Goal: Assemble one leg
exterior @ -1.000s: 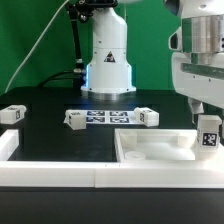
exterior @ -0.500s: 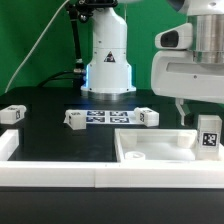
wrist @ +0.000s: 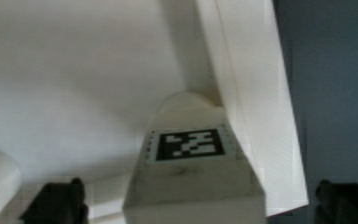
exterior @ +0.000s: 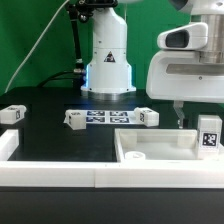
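Observation:
A leg [exterior: 209, 132], a small white block with a black-and-white tag, stands upright at the right end of the big white slab [exterior: 150, 152]. In the wrist view the same leg [wrist: 190, 160] lies between my two dark fingertips, with a gap on each side. My gripper [wrist: 197, 205] is open and straddles it from above. In the exterior view only one finger [exterior: 178, 115] shows, left of the leg; the other is out of frame. Three more legs lie on the black table: one [exterior: 12, 114], one [exterior: 75, 119], one [exterior: 148, 117].
The marker board [exterior: 105, 117] lies between two of the loose legs. The robot base [exterior: 108, 60] stands behind it. A white rail [exterior: 60, 178] runs along the table's front edge. The slab's raised wall [wrist: 247, 90] passes close beside the leg.
My gripper has turned in place over the standing leg. The leg and the other parts have not moved.

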You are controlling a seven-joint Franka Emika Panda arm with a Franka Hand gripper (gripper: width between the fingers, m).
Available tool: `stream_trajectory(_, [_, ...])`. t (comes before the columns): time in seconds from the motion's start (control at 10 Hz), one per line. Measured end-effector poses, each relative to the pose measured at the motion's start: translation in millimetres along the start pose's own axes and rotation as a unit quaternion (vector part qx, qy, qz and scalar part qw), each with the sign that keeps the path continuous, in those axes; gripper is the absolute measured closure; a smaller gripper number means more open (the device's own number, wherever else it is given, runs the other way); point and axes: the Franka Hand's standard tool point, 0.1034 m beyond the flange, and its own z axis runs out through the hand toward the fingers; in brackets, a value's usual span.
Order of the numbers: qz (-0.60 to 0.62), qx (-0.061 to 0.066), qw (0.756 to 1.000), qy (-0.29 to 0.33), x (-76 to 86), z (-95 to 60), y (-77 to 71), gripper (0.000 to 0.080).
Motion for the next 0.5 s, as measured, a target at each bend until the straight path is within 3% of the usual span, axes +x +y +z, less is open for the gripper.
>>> stream_trajectory(0.1, [0.001,0.000,1.000,0.000,-0.1,0.1,-0.1,0.0151])
stream_trajectory(0.3, [0.002,0.000,1.000,0.000,-0.1,0.1,0.0,0.0417])
stream_trajectory(0.4, [0.002,0.000,1.000,0.000,-0.1,0.1,0.1,0.0510])
stream_trajectory(0.5, [0.005,0.000,1.000,0.000,-0.2,0.2,0.1,0.0510])
